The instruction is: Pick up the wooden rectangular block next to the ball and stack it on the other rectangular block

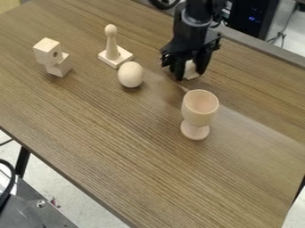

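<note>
The black gripper [190, 72] hangs down at the upper right of the middle, low over the table. It is shut on a small pale wooden block [191, 70], whose upper part is partly hidden by the gripper. Whether the block touches the table I cannot tell. Just below it stands an upright wooden goblet [196, 115]. To the left lies a wooden ball [130, 75]. Behind the ball is a square wooden base with an upright round-topped peg [111, 46]. Farther left, a wooden cube with a hole [47, 51] rests against or on another block [60, 65].
The brown wood-grain table [119, 147] runs diagonally across the view, its near edge at the lower left. A dark metal piece [35, 211] is at the bottom left corner. Beyond the far edge stands a black box with blue lights [253, 18], with cables beside it.
</note>
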`<state>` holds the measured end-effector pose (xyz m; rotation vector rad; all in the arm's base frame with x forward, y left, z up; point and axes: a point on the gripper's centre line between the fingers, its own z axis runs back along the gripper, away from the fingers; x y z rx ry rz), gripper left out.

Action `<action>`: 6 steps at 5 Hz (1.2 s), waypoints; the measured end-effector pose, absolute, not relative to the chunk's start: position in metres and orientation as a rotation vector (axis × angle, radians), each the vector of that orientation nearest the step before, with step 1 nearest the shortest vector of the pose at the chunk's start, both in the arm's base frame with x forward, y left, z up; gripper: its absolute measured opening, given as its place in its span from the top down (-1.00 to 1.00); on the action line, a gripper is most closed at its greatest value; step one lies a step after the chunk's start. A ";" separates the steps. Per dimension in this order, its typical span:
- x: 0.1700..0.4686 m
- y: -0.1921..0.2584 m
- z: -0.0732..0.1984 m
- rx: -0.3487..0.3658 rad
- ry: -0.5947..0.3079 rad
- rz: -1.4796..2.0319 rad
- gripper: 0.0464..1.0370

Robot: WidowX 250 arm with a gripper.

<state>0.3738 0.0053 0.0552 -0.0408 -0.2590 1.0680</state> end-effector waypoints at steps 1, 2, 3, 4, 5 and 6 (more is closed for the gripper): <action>0.382 0.003 0.063 -0.066 -0.275 1.078 -0.04; 0.390 0.003 0.061 -0.069 -0.277 1.080 -0.04; 0.394 0.003 0.055 -0.062 -0.266 1.081 -0.04; 0.394 0.004 0.054 -0.054 -0.268 1.080 -0.04; 0.396 0.005 0.055 -0.051 -0.280 1.078 -0.04; 0.396 0.006 0.051 -0.047 -0.279 1.074 -0.04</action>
